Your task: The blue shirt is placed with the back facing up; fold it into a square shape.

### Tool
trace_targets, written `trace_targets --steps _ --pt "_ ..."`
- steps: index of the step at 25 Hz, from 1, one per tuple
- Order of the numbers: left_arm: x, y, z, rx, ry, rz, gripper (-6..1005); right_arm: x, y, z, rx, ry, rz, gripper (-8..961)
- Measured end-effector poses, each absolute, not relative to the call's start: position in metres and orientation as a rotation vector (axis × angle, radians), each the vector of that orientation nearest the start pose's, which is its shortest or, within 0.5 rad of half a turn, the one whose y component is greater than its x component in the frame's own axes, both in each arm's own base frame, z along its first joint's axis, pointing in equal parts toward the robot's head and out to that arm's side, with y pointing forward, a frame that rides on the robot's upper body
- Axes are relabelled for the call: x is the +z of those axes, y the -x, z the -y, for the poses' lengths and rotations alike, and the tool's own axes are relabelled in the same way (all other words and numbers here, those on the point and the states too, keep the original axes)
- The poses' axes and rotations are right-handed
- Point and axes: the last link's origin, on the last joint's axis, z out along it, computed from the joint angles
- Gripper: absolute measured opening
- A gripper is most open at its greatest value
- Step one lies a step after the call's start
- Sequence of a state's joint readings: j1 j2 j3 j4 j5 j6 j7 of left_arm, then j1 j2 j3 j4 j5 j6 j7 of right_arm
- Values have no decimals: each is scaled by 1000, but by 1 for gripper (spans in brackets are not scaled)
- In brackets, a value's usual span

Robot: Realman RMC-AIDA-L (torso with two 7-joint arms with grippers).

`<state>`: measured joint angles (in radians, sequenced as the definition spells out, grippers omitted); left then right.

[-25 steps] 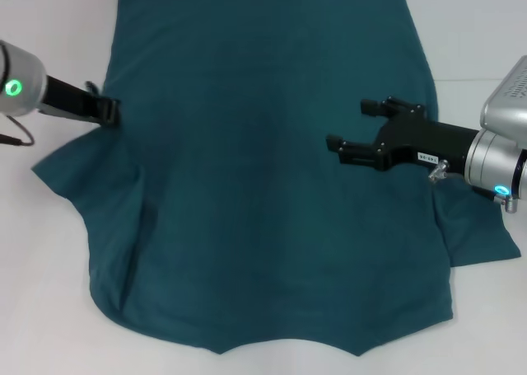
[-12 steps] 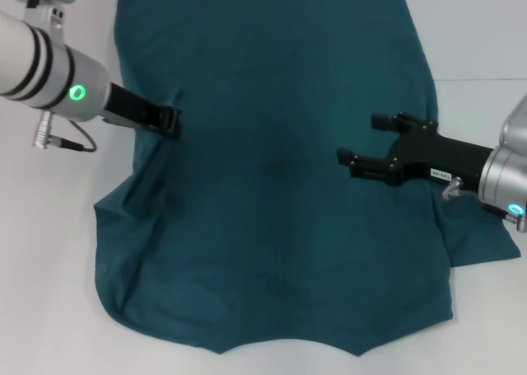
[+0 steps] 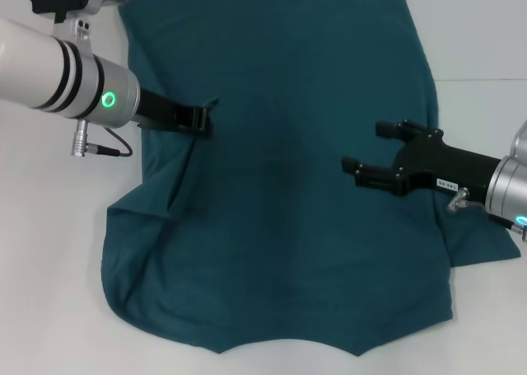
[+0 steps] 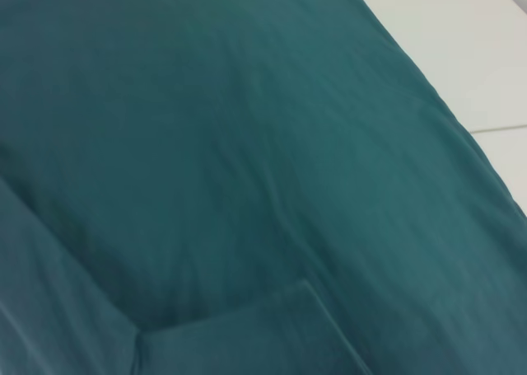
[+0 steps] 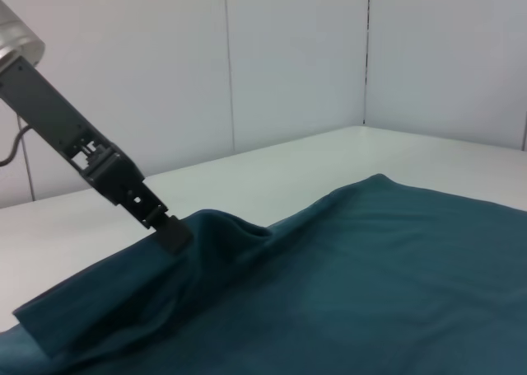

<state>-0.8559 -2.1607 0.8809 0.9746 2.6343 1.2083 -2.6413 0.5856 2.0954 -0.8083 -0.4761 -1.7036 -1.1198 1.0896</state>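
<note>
Folding is underway: left gripper [image 3: 202, 121], clamped on the blue shirt [image 3: 288, 185], must lay its edge inward; right gripper [image 3: 368, 152] hovers open.

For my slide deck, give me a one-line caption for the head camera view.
Left gripper pulls the blue shirt edge inward; right gripper hovers open over the shirt.

table [image 3: 49, 251]: plain white top, bare patches showing along the left and right sides
seam [image 3: 482, 80]: thin line running across the tabletop, over on the right
wall [image 5: 296, 62]: pale panels behind the table, meeting at a corner
</note>
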Motion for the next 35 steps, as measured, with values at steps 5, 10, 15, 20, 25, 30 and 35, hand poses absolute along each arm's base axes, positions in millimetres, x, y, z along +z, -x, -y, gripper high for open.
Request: trace_targets --steps 5,10,15,20,25,30,35 --pt "-2 183 -440 -162 2195 1370 13 -29 -264 -376 610 2430 -493 872" --pt "2 199 -441 -243 2116 1475 52 -29 -263 -375 623 2435 -492 862" --pt "3 204 -439 -272 2096 1515 101 -29 -262 -376 623 2434 -493 853" --pt "21 204 -440 -289 2088 1431 147 -27 -261 -377 634 2434 -514 843" --pt "39 201 -439 -339 2076 1350 192 -27 -250 -381 569 2518 -549 833" --pt "53 205 -439 -365 2053 1324 204 -27 -228 -386 471 2622 -491 824" --pt "64 205 -437 -398 2070 1240 206 -25 -203 -392 362 2705 -436 816"
